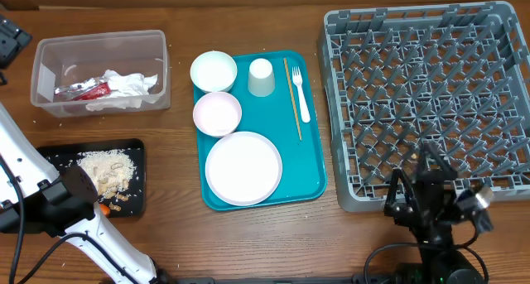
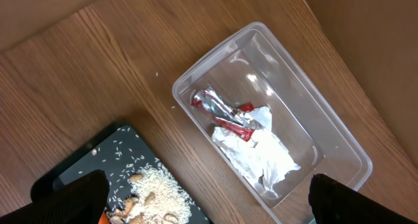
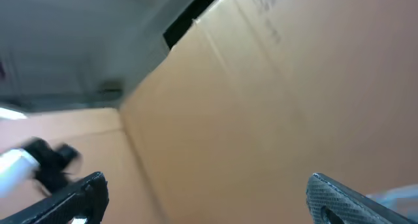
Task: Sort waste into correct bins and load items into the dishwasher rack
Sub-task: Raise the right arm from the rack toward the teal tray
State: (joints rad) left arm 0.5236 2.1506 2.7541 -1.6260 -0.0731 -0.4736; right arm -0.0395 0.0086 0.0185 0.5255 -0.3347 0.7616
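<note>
The worktop [image 1: 178, 151] carries the clear tub [image 1: 99, 37] at its far left corner, and inside the tub lie the crumpled white napkin [image 1: 126, 89] and the red wrapper [image 1: 83, 91], touching each other. Toward the near left corner sits the black tray [image 1: 58, 156], holding a heap of beige crumbly bits [image 1: 103, 170]. A small orange piece of carrot [image 1: 105, 207] shows at the tray's near edge, partly hidden by the left arm. The teal tray [image 1: 313, 151] lies in the middle of the worktop. On it, the large white plate [image 1: 243, 168] takes the near end and the two bowls [image 1: 214, 70] [image 1: 217, 113] stand one behind the other along the left side. The white cup [image 1: 261, 77] is at the far end, and the chopstick [image 1: 293, 98] and the white fork [image 1: 301, 93] lie side by side along the right side. The grey dishwasher rack [image 1: 431, 85] fills the right side of the worktop, with none of these dishes in it. The left gripper [image 2: 208, 177] hangs near the tub, its fingers [image 2: 85, 198] spread wide and holding nothing. The right gripper [image 3: 208, 178], near the worktop's near right corner by the rack, is tipped upward toward a brown board [image 3: 294, 87], its jaws also wide apart and empty.
</note>
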